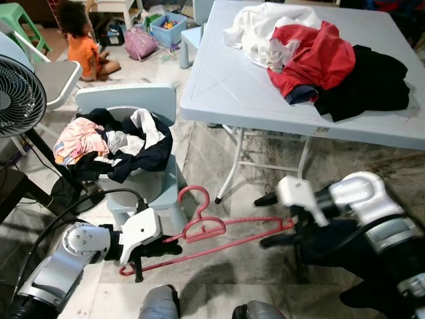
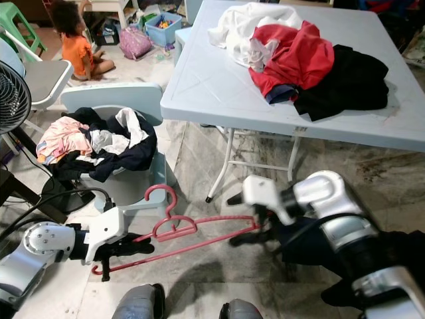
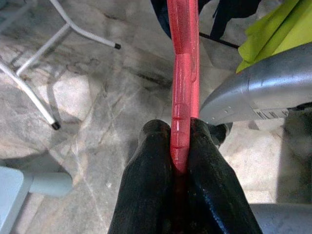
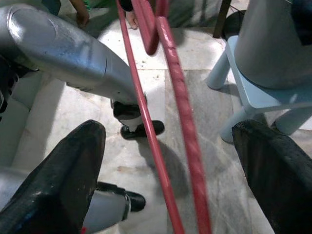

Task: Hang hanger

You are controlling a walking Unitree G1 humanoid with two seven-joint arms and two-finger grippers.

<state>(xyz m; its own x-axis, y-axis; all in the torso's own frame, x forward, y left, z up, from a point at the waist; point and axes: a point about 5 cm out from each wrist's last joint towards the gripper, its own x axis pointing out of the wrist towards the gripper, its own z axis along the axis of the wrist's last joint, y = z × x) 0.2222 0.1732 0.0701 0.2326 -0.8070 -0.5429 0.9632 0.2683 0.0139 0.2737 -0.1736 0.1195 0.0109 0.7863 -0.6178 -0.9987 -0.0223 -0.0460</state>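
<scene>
Two grippers at the red plastic hanger [image 1: 219, 234], held low over the marble floor [image 1: 265, 266] beside the light blue chair [image 1: 143, 179]. Left gripper [image 1: 163, 248] fingers pinch one end of the hanger. Right gripper [image 4: 170, 161] fingers spread wide, straddling the other end, no contact. Risk: a one-ended pinch may let the hanger pivot or slip before the right gripper closes.

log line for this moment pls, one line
step: hanger handover | left gripper: shut on red hanger end | right gripper: open around other end | hanger: level, above floor
</scene>
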